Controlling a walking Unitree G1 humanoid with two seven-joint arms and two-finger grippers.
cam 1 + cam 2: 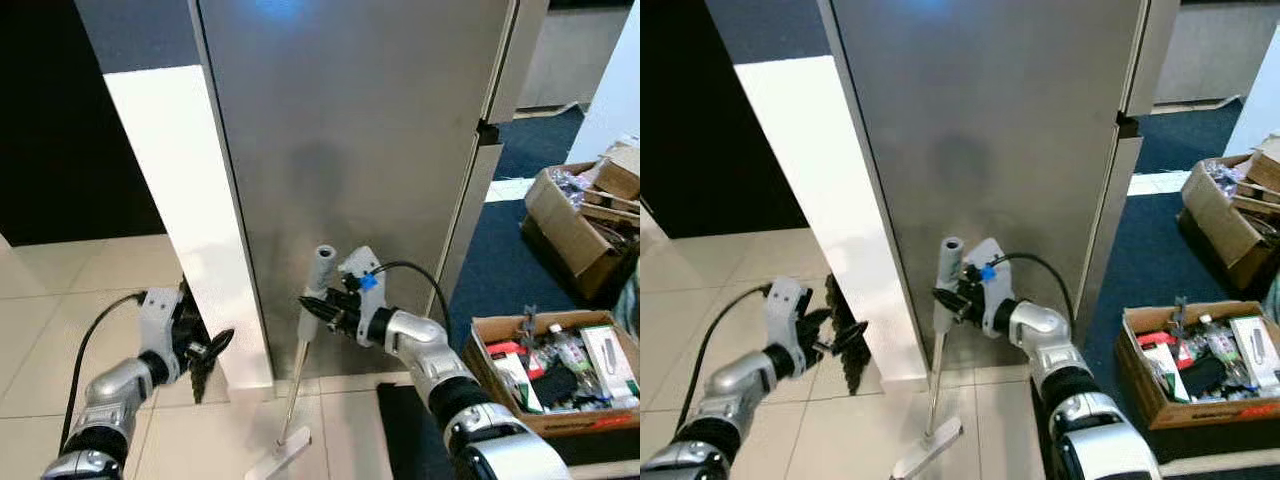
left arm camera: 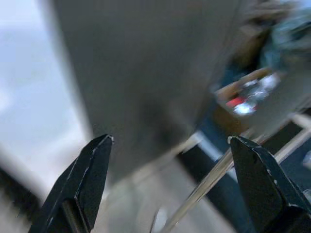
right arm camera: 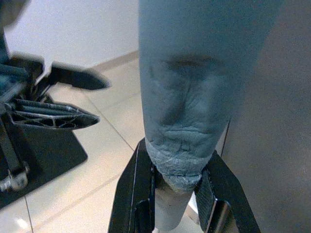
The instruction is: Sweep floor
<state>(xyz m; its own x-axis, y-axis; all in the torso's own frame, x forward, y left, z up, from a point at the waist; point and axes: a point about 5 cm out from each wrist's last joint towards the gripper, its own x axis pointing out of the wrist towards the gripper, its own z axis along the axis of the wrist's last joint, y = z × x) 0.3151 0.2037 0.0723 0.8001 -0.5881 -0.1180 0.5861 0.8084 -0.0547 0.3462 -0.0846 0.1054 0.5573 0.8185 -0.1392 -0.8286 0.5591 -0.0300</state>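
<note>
A sweeper stands upright against the grey panel: a grey foam grip point(image 1: 323, 265) on top, a thin metal pole point(image 1: 297, 385) and a flat white head point(image 1: 282, 452) resting on the tiles. My right gripper point(image 1: 312, 308) is shut on the lower end of the grip, and the right wrist view shows both black fingers point(image 3: 141, 194) pressed against the grip point(image 3: 194, 97). My left gripper point(image 1: 208, 358) hovers open to the left of the pole, near the white pillar's base, holding nothing. In the left wrist view the pole point(image 2: 214, 174) lies ahead of its spread fingers.
A tall grey metal panel point(image 1: 350, 150) rises right behind the sweeper, with a white pillar point(image 1: 190, 200) to its left. Two cardboard boxes of clutter point(image 1: 550, 370) point(image 1: 580, 215) sit on blue carpet point(image 1: 500, 270) at the right. Beige tiled floor point(image 1: 60, 300) spreads to the left.
</note>
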